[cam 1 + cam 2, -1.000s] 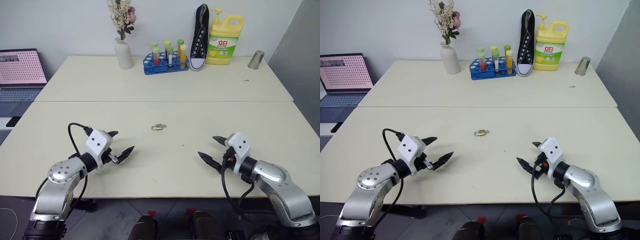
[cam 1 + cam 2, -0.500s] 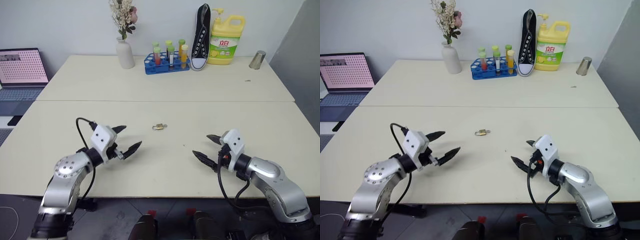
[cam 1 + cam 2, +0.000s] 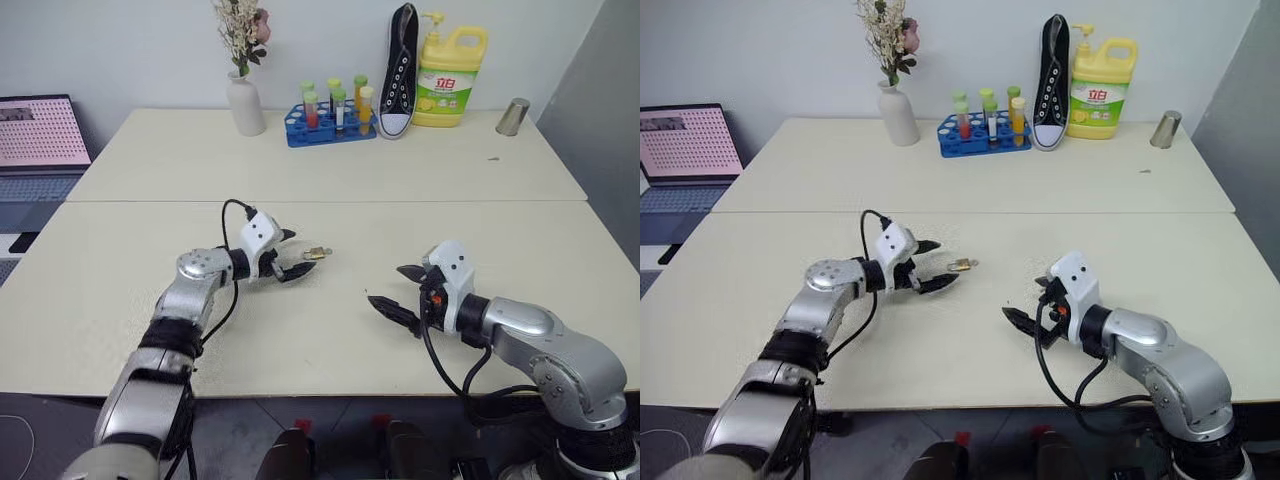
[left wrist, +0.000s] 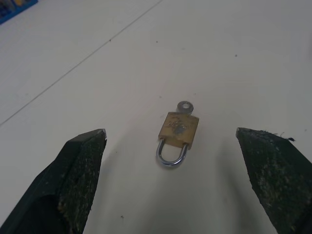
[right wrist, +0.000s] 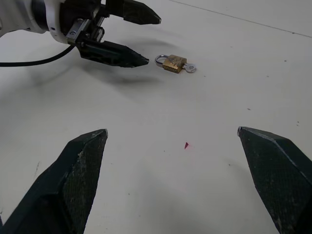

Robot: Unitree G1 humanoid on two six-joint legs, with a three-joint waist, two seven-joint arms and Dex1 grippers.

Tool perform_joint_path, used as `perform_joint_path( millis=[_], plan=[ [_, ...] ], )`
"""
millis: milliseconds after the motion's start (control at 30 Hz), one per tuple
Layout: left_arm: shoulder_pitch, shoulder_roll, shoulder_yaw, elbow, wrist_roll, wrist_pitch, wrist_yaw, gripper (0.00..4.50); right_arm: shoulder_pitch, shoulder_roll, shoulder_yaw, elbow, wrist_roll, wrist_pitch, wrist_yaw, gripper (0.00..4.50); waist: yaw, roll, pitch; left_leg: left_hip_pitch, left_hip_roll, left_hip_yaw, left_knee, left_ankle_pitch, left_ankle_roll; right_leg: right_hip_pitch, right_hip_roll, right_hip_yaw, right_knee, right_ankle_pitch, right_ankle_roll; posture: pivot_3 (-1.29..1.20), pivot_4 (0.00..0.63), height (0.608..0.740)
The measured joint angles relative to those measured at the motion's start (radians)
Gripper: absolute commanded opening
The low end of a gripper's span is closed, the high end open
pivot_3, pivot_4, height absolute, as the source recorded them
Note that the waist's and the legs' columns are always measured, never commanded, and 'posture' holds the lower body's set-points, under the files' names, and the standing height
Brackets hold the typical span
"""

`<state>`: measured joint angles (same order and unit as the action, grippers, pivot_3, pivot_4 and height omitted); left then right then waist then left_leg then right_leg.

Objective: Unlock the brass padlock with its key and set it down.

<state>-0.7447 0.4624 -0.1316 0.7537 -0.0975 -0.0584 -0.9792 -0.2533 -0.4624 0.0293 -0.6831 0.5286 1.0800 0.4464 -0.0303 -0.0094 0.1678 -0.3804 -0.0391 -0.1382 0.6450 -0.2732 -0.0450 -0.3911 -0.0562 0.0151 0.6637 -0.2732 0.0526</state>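
Brass padlock [image 4: 178, 130], what looks like its key [image 4: 184, 106] inserted, is lying on the cream table [image 3: 400, 180]. Left gripper [image 3: 288, 254] is hovering spread wide just beside it; right gripper [image 3: 396, 292], also spread, is hanging nearby.

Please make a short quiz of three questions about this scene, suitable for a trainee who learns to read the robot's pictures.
1. True or false: the left gripper is shut on the brass padlock.
2. Which end of the padlock faces the left gripper: A the shackle, B the key?
3. Fill in: the padlock lies flat on the ____.

Key:
1. False: the jaws are open, and the padlock lies just ahead of them, untouched.
2. A: the shackle faces the gripper; the key sticks out of the far end.
3. Table.
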Motion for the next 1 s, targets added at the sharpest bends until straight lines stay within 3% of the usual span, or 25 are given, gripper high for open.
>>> perform_joint_path(
  millis=[200,433,533,833,1000],
  plan=[
    [-0.191,-0.061,-0.037,0.355,0.105,-0.143,-0.015,4.50,-0.011,0.013,-0.015,-0.069,0.043,0.085,-0.057,4.48,-0.004,-0.001,0.000,-0.001,-0.001,0.000,0.000,0.000,0.000,-0.001,-0.001,0.001,0.000,0.000,0.000,0.00,0.150,0.740],
    [-0.255,-0.079,-0.038,0.458,0.160,-0.190,-0.042,4.50,0.000,0.011,-0.034,-0.105,0.074,0.135,-0.086,4.48,-0.003,-0.002,0.000,-0.001,-0.001,0.000,0.000,0.000,0.000,-0.001,-0.001,0.000,0.001,0.000,0.000,0.00,0.150,0.740],
    [-0.263,-0.078,-0.039,0.469,0.174,-0.191,-0.069,3.95,0.000,0.004,-0.046,-0.110,0.085,0.144,-0.094,4.50,-0.003,-0.002,0.000,-0.001,-0.001,0.000,0.000,0.000,0.000,-0.001,-0.001,0.000,0.001,0.000,0.000,0.00,0.150,0.740],
    [-0.271,-0.076,-0.061,0.470,0.214,-0.174,-0.130,1.09,-0.010,-0.001,-0.066,-0.109,0.119,0.151,-0.100,4.50,-0.011,-0.002,-0.002,0.005,0.000,0.000,0.000,0.000,0.001,0.003,0.000,0.001,0.002,0.000,0.001,0.00,0.150,0.740],
    [-0.268,-0.069,-0.064,0.461,0.227,-0.180,-0.130,0.96,-0.021,-0.006,-0.067,-0.104,0.122,0.149,-0.101,4.50,-0.017,-0.003,-0.002,0.007,0.000,0.000,0.000,0.000,0.001,0.004,0.000,0.001,0.005,0.000,0.001,0.00,0.150,0.740]
  ],
)
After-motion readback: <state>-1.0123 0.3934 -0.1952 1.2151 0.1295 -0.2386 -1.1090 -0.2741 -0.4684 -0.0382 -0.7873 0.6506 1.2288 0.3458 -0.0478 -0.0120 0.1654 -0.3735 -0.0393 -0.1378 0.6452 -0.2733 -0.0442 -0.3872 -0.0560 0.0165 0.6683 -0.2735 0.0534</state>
